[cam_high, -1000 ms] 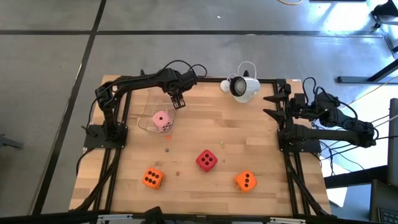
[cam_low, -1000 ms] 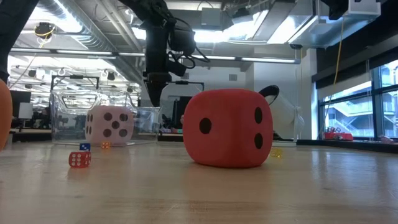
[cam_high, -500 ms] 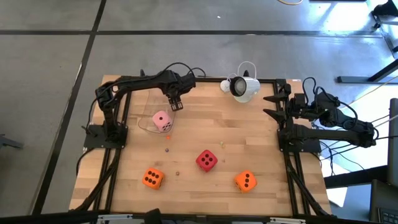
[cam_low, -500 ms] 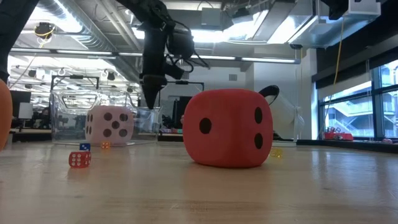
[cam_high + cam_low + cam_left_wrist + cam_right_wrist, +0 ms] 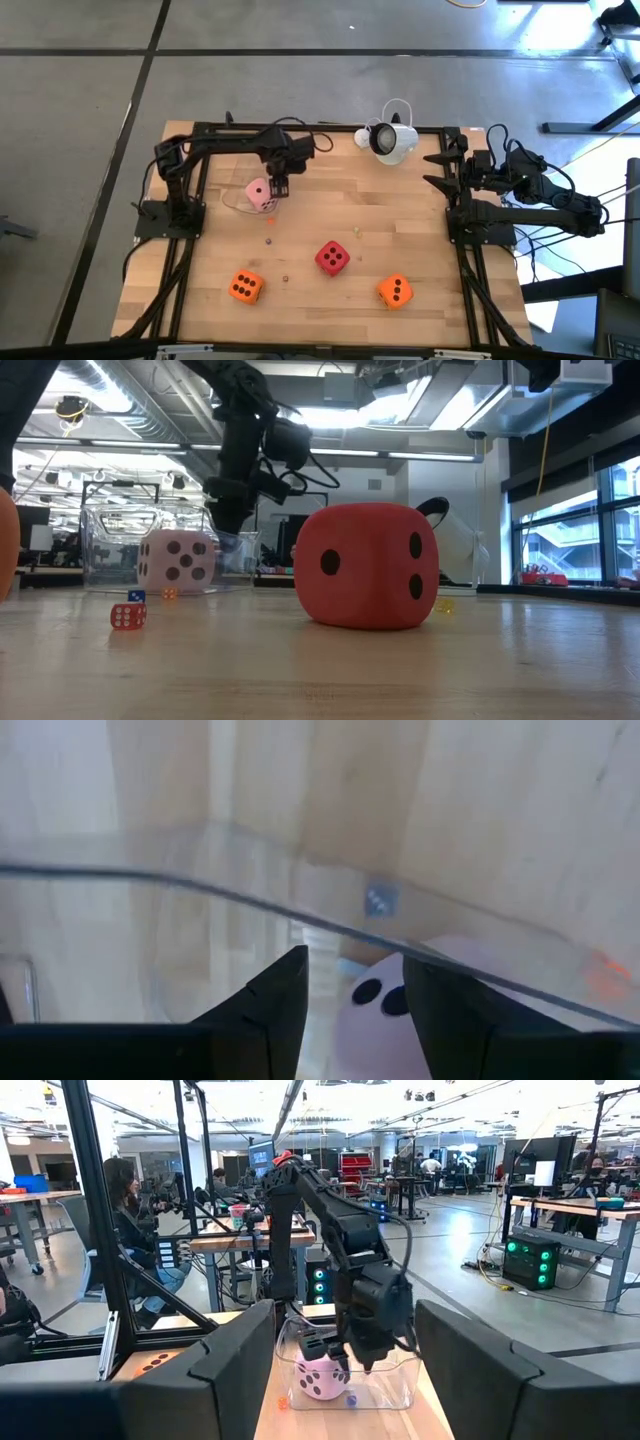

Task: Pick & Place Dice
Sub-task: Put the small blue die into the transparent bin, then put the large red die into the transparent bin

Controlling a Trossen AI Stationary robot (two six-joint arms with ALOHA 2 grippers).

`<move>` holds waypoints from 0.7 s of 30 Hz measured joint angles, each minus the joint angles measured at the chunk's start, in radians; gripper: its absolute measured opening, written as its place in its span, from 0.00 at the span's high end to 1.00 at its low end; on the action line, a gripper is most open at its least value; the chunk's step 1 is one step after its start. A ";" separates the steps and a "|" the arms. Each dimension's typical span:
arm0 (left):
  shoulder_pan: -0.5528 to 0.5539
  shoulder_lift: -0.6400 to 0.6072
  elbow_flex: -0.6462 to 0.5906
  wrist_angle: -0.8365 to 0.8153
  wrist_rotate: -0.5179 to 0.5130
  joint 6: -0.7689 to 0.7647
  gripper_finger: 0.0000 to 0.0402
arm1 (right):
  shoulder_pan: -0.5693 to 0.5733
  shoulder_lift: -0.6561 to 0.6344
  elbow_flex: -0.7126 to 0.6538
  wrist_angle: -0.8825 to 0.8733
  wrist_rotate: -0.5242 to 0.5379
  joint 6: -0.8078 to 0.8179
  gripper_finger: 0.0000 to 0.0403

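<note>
- High view: the left claw (image 5: 277, 186) hangs over the clear plastic box (image 5: 240, 202) at the wooden desk's (image 5: 400, 230) far left, just beside the soft pink cube with dark pips (image 5: 260, 194) sitting inside it.
- Left wrist view: the left claw's dark fingers (image 5: 280, 1000) stand slightly apart with nothing between them, above the box rim, the pink cube (image 5: 385, 1020) just beyond.
- Low view: a tiny red die (image 5: 127, 616) and a tiny blue die (image 5: 136, 596) lie on the desk.
- The red cube (image 5: 332, 257) lies mid-desk; two orange cubes (image 5: 245, 287) (image 5: 395, 291) lie near the front edge.
- The right claw (image 5: 440, 170) waits at the desk's right edge, spread wide, empty.
</note>
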 joint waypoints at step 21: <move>-0.064 0.000 0.105 -0.157 -0.182 -0.107 0.63 | 0.000 0.000 0.000 0.000 -0.027 0.026 0.40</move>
